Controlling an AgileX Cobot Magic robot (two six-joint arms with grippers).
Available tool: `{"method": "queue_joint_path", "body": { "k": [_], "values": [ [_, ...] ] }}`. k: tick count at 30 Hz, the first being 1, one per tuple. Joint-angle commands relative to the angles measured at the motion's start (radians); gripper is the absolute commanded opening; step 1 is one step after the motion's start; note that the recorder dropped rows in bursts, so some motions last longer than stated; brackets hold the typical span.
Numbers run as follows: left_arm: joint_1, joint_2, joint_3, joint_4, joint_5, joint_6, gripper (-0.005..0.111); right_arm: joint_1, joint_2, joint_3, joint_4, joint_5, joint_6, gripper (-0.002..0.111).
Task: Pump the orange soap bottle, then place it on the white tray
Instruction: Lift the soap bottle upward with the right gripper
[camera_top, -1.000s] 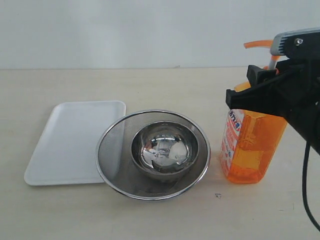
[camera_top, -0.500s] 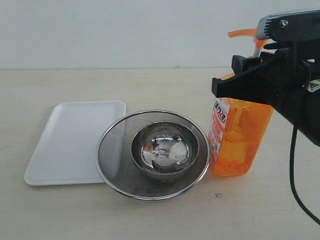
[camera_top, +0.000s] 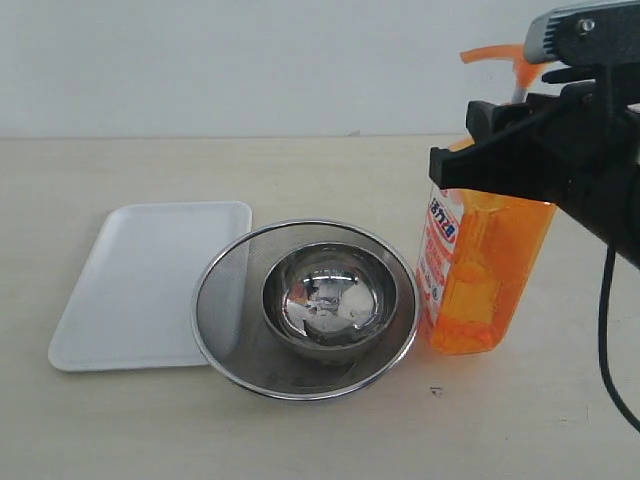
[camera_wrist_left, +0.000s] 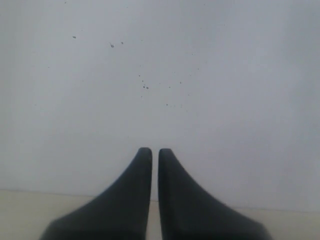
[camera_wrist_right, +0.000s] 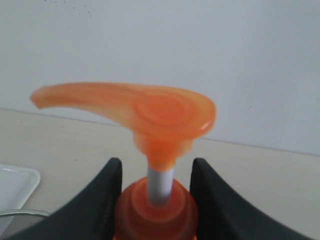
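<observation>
- Pale tan table (camera_top: 300, 430) fills the front, and a plain white wall (camera_top: 250, 60) stands behind it.
- On the left, the white tray (camera_top: 150, 285) lies flat on the table.
- Next comes a round metal sieve (camera_top: 225, 300) with a shiny bowl (camera_top: 330, 262) sitting inside it. The sieve's rim covers a bit of the tray's right edge.
- Just beside the sieve, on its right, is the orange soap bottle (camera_top: 485, 275). It leans a little and is well apart from the tray.
- The right claw (camera_top: 465, 145) pinches the bottle's neck, one black finger on each side, just under the orange pump head (camera_wrist_right: 150, 107).
- The left claw (camera_wrist_left: 154, 151) shows only in its own camera. Its two fingers are pressed together with nothing between them, and it faces the white wall.
</observation>
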Motion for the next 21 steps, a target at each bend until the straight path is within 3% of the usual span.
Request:
{"method": "queue_joint_path", "body": {
  "k": [1,21],
  "values": [
    [0.002,-0.003,0.004,0.001,0.005,-0.008,0.005,0.001,-0.022,-0.024,0.064,-0.076,-0.097,0.001],
    [0.002,-0.003,0.004,0.001,0.005,-0.008,0.005,0.001,-0.022,0.046,0.018,-0.138,0.012,0.001]
  ]
}}
